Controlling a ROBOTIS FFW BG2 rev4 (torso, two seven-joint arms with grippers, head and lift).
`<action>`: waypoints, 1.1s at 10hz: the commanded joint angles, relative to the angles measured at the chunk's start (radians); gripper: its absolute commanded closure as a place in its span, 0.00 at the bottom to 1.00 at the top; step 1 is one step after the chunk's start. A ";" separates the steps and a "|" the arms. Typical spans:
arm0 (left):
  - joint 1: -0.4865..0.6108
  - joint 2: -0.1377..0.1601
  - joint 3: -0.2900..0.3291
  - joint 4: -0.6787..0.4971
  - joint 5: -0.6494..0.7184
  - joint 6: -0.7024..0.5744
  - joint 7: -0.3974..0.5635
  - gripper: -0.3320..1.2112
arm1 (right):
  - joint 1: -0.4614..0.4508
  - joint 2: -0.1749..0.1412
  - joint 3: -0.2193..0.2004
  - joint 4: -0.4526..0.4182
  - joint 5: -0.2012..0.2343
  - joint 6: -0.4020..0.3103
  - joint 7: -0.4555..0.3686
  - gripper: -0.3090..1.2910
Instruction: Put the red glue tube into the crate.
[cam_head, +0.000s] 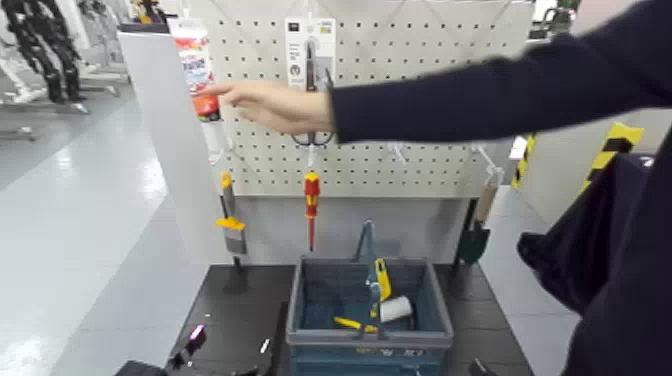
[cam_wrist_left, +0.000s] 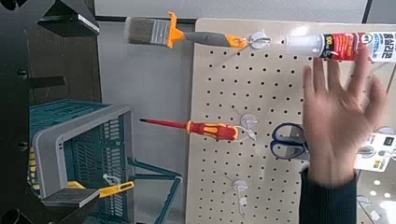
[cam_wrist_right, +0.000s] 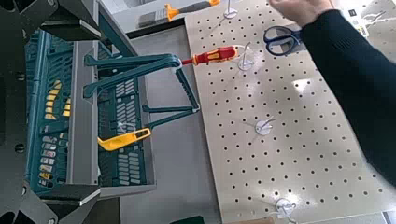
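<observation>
The red glue tube (cam_head: 197, 70) hangs nozzle-down at the upper left of the white pegboard (cam_head: 420, 120). It also shows in the left wrist view (cam_wrist_left: 346, 44). A person's hand (cam_head: 270, 105) reaches in from the right, its fingertips at the tube. The blue-grey crate (cam_head: 300, 300) stands on the dark table below the board, handle bar upright; it also shows in the right wrist view (cam_wrist_right: 79, 112). My left gripper (cam_head: 188, 345) and right gripper (cam_head: 480, 368) sit low at the table's near edge, far from the tube. In the wrist views both stand open and empty.
On the board hang a red-and-yellow screwdriver (cam_head: 311, 195), a brush (cam_head: 230, 225), scissors (cam_wrist_left: 291, 143) partly behind the hand, and a dark tool (cam_head: 476, 235) at the right. The crate holds yellow-handled tools (cam_head: 381, 280) and a white roll (cam_head: 396, 308). The person's dark sleeve (cam_head: 520, 85) crosses the upper right.
</observation>
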 joint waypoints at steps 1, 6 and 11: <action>-0.001 0.001 -0.001 0.000 0.000 0.000 -0.003 0.27 | 0.000 0.000 0.000 0.000 0.000 -0.002 0.000 0.28; -0.001 0.003 -0.005 -0.002 -0.002 0.000 -0.006 0.27 | 0.001 0.000 0.000 -0.002 0.000 -0.002 -0.001 0.28; -0.014 0.005 0.005 -0.003 0.003 0.017 -0.031 0.28 | 0.003 0.000 0.001 -0.002 0.003 -0.006 -0.004 0.28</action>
